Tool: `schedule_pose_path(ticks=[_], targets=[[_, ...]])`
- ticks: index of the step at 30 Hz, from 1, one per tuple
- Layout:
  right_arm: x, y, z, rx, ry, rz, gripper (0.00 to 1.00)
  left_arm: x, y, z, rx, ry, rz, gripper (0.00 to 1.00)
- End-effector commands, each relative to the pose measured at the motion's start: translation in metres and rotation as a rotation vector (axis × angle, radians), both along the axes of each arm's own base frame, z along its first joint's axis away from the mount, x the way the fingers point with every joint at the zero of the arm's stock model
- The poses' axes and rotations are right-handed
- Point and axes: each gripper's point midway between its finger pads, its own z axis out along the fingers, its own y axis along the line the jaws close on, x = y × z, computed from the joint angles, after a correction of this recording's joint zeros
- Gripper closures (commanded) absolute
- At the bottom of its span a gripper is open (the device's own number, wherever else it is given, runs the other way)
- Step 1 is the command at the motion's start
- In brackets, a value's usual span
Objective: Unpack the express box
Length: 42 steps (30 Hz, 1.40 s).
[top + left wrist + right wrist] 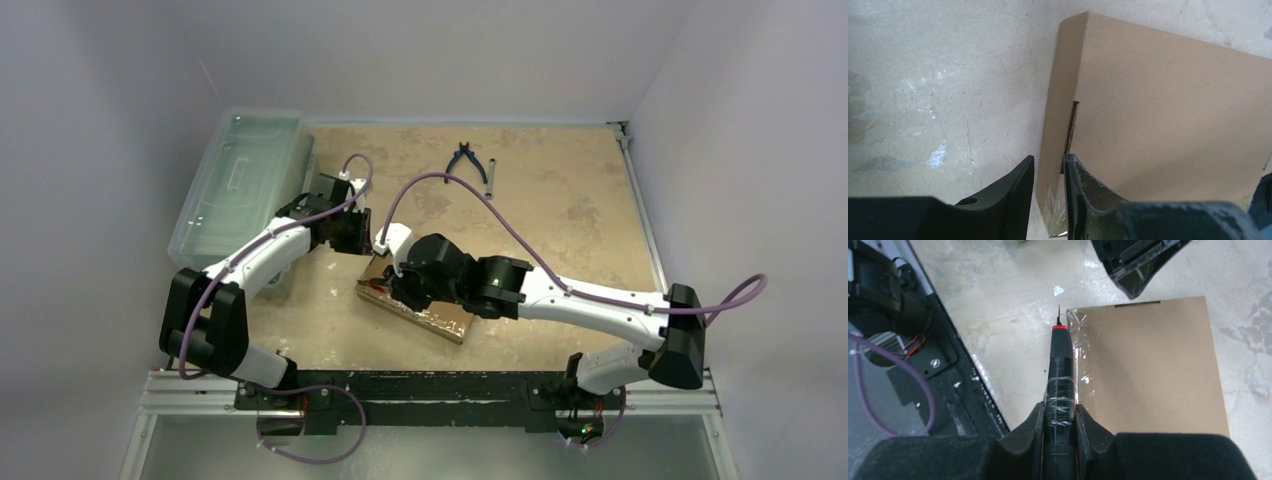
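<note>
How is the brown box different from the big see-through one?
The express box is brown cardboard; the plastic bin is see-through. The express box is smaller and flatter; the plastic bin bigger and deeper. The express box lies in the middle; the plastic bin far left. Both are rectangular with lids shut.

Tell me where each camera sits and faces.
Top external: above and behind the arms, looking down on the table; both show.
Left wrist: on the left arm, facing down at a corner of the express box; left gripper astride its edge.
Right wrist: on the right arm, facing along the box's taped edge; right gripper holds a craft knife.
All three share the box.
</note>
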Motion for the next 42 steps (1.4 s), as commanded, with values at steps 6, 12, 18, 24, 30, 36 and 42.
schedule_pose_path(ticks=[6,12,18,24,30,36,42], targets=[[0.027,0.027,0.019,0.028,-0.126,-0.048,1.00,-0.004,-0.020,-0.007,-0.124,0.026,-0.087,0.69],[0.031,0.029,0.005,-0.029,-0.150,-0.061,1.00,-0.007,-0.019,-0.023,-0.105,0.086,-0.085,0.77],[0.027,0.037,-0.007,-0.057,-0.149,-0.019,1.00,-0.008,-0.017,-0.028,-0.088,0.095,-0.080,0.80],[0.026,0.038,-0.014,-0.082,-0.155,0.012,1.00,-0.008,-0.015,-0.029,-0.078,0.098,-0.081,0.84],[0.026,0.038,-0.014,-0.081,-0.168,0.019,1.00,-0.007,-0.015,-0.030,-0.073,0.098,-0.082,0.87],[0.020,0.039,-0.011,-0.067,-0.171,0.040,1.00,-0.007,-0.014,-0.033,-0.066,0.107,-0.077,0.98],[0.016,0.038,-0.023,-0.094,-0.154,0.057,1.00,-0.008,-0.013,-0.034,-0.062,0.113,-0.074,1.00]])
